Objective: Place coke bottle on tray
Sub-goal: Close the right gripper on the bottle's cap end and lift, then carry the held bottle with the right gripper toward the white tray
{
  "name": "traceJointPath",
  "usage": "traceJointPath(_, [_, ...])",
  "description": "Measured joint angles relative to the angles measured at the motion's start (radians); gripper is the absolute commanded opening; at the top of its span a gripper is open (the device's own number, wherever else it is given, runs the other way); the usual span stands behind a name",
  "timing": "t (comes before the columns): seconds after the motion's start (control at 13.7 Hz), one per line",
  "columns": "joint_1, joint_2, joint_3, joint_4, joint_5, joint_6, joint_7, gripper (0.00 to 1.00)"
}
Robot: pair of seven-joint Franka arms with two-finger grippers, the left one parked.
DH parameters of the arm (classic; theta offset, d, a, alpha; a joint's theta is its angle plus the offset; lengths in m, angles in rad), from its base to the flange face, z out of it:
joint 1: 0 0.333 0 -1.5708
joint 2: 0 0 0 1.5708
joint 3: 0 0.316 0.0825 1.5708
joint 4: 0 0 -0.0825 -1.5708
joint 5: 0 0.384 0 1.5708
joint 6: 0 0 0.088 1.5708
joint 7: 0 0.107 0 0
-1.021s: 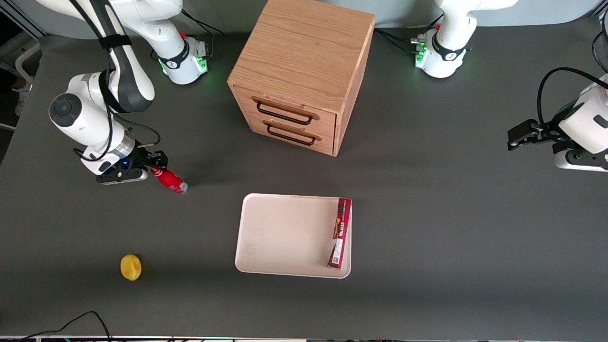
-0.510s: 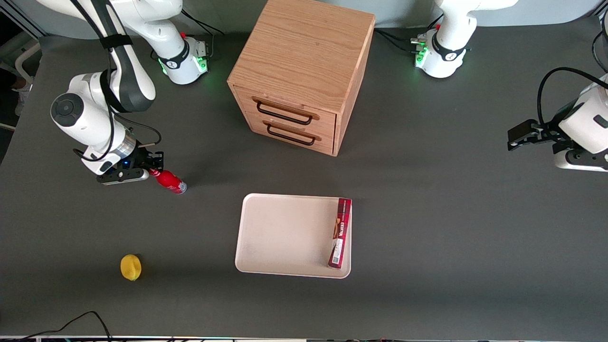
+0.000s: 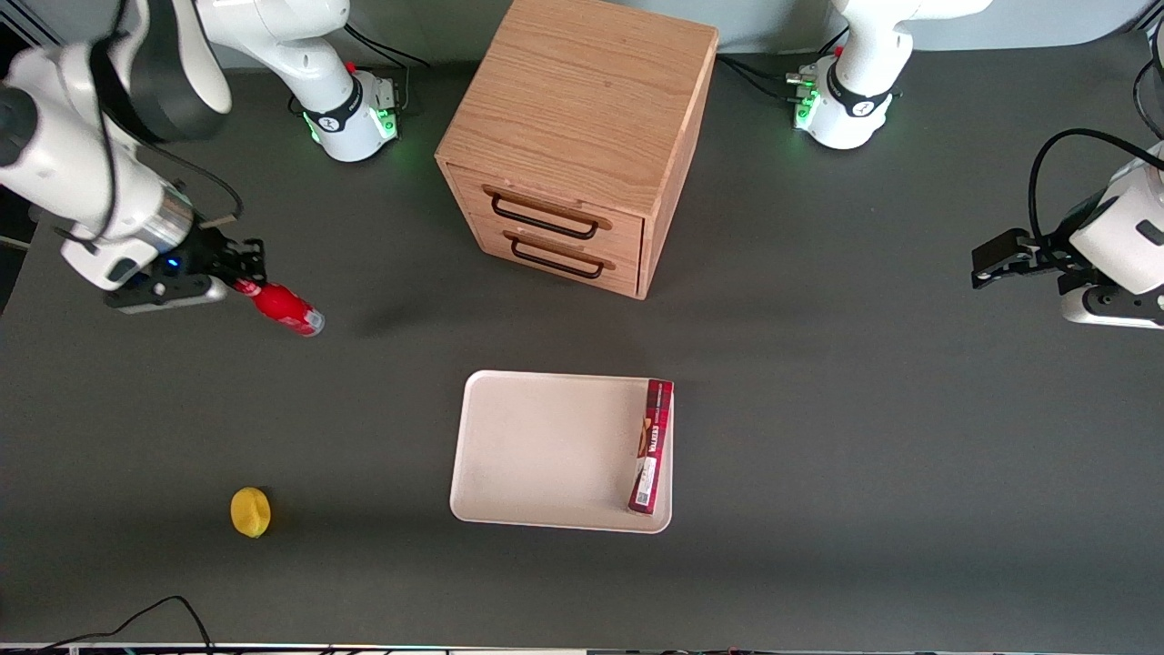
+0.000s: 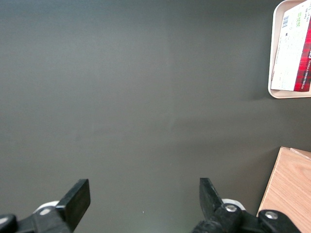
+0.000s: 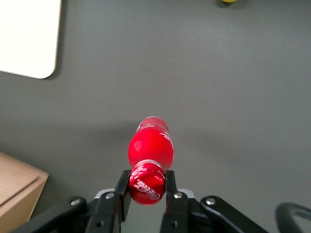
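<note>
The coke bottle (image 3: 282,309) is small and bright red with a clear base. My right gripper (image 3: 244,277) is shut on its red cap and holds it in the air above the table, toward the working arm's end. In the right wrist view the fingers (image 5: 171,187) clamp the cap of the bottle (image 5: 150,145), which hangs base down over the dark table. The cream tray (image 3: 536,446) lies flat near the table's middle, nearer the front camera than the cabinet; a corner of it shows in the right wrist view (image 5: 29,39).
A long dark-red box (image 3: 651,448) lies on the tray along one edge. A wooden two-drawer cabinet (image 3: 573,136) stands farther from the camera than the tray. A lemon (image 3: 250,511) lies on the table nearer the camera than the gripper.
My right gripper has risen with the coke bottle held by its cap, lifting it off the table and moving it away from the tray toward the working arm's end.
</note>
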Motion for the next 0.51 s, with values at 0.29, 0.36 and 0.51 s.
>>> traceJointPath(0.29, [-0.008, 0.004, -0.003, 0.313, 0.0, -0.33, 0.0, 0.0])
traceJointPath(0.36, [-0.008, 0.016, -0.002, 0.341, 0.0, -0.338, 0.0, 0.0])
traceJointPath(0.51, [-0.007, 0.069, 0.003, 0.388, 0.0, -0.34, 0.01, 0.0])
